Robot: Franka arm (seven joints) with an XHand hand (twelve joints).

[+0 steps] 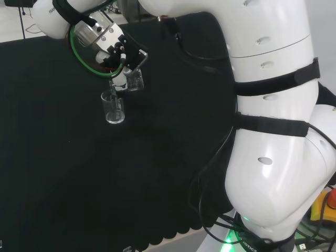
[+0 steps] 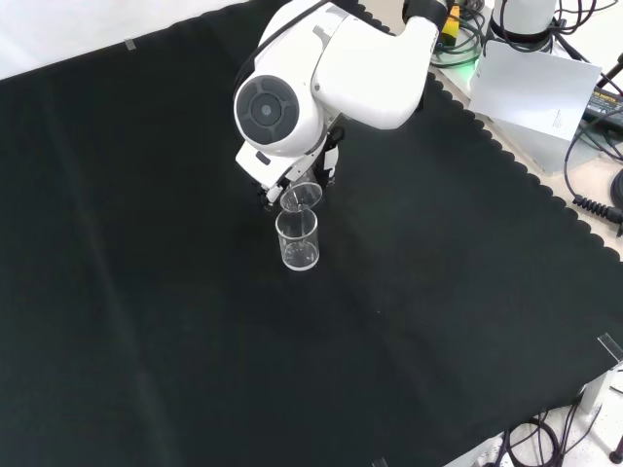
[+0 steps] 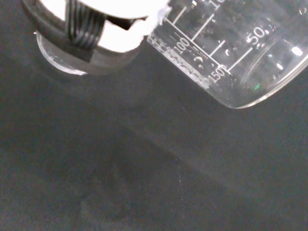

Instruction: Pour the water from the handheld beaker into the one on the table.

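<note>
Hand (image 1: 116,52), head view: black and white, curled round a clear handheld beaker (image 1: 134,80), which is tilted with its mouth toward a second clear beaker on the table (image 1: 113,107). The standing beaker is upright on the black cloth, just below and left of the held one. Whether the two rims touch cannot be told. A green cable loops round the wrist above the standing beaker. Lettering on the arm link at the upper left is cut off by the frame edge. Water level in either vessel cannot be made out.

Front view: a white arm link with a round grey cap (image 2: 268,109) stands above the standing beaker (image 2: 298,240) and hides most of the hand; dark finger parts (image 2: 326,163) show just beneath the link. The held beaker (image 2: 301,197) appears as a clear rim directly above the standing beaker, seemingly overlapping its far edge. The table (image 2: 146,321) is bare black cloth with a scalloped edge at the right. A white sheet lies off the cloth at the upper right; its print is too small to read.

Wrist view: the held beaker (image 3: 240,53) lies close and tilted, cut off by the frame edge. It carries white graduation marks with figures. Droplets cling inside its wall. A blurred white and black part of the hand (image 3: 91,29) covers most of a clear rim (image 3: 57,57), presumably the standing beaker.
</note>
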